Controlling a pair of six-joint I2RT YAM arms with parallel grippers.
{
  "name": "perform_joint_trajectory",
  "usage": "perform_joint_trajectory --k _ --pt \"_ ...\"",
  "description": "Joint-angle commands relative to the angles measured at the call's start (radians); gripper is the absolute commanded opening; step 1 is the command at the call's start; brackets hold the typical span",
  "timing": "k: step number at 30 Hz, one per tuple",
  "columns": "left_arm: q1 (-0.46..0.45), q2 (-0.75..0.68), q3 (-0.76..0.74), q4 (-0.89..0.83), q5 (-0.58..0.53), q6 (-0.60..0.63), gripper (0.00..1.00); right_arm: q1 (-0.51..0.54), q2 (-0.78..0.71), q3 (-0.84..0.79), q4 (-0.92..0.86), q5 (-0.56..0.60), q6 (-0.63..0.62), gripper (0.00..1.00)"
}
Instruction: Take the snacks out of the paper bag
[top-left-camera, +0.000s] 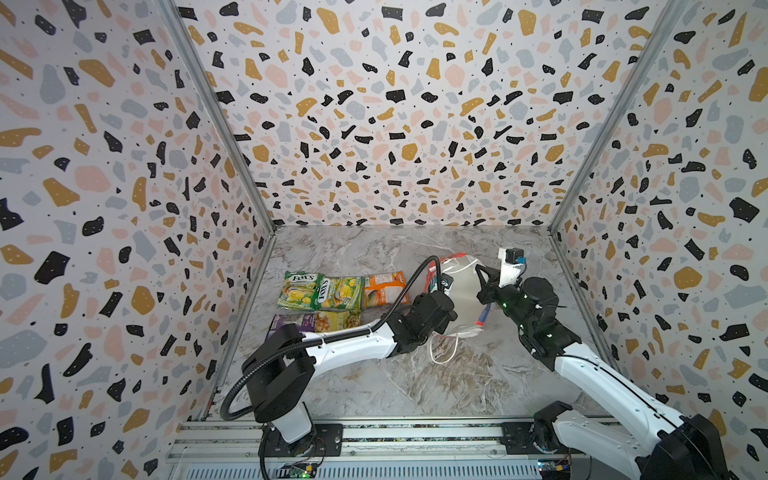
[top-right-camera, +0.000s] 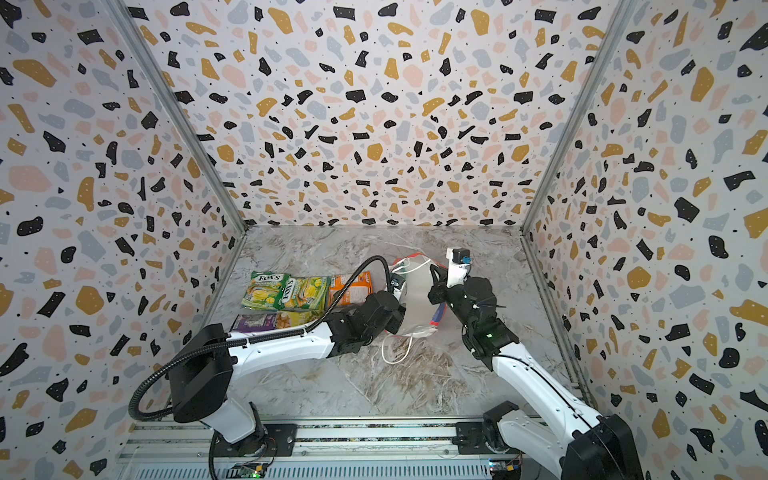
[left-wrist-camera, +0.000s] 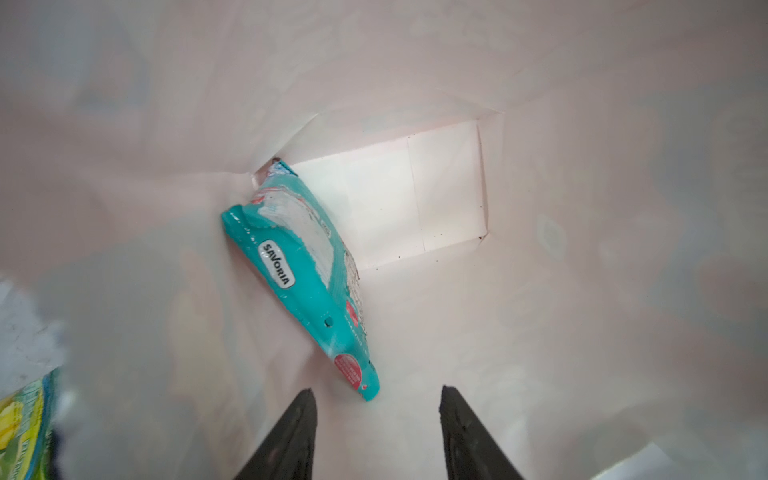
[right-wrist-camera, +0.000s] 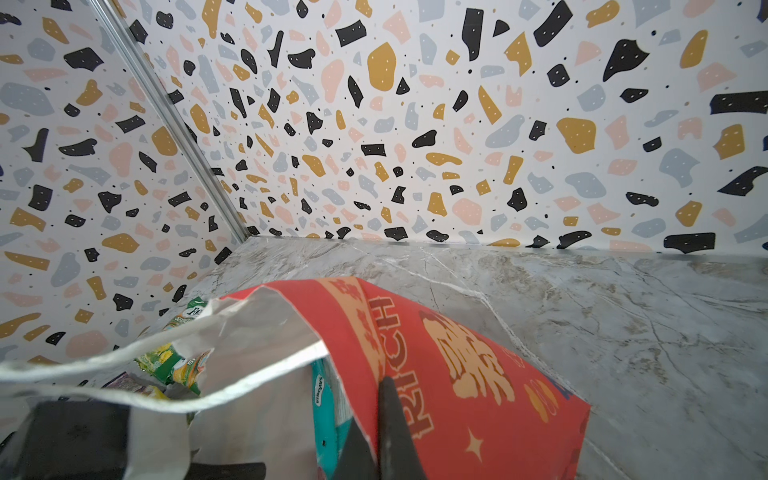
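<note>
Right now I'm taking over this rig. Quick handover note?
Left tool: open, empty, inside the red paper gift bag, just short of the teal glossy packet.
Right tool: shut on the bag's wall.
Done: five snacks out on the grey marble table, grouped at its left: two green-yellow FOX'S packets, orange packet, purple packet, yellow packet.
To do: grip the teal packet, pull it out, set it beside the others.

Your left tool (left-wrist-camera: 377, 392) reaches in from the left, jaws apart; your right tool (right-wrist-camera: 376, 415) faces it, pinched closed on the paper bag (right-wrist-camera: 457, 365).
</note>
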Motion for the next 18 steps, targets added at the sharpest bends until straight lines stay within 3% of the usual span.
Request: perform_joint_trajectory --k 1,18 --pt "0.006 -0.017 0.036 -0.014 -0.054 -0.03 0.53 0.0 -0.031 0.016 0.041 0.007 0.01 0.0" --pt "0.038 0.099 0.111 -0.046 -0.034 -0.115 0.56 0.003 -0.057 -0.01 0.075 -0.029 0.017 0.0"
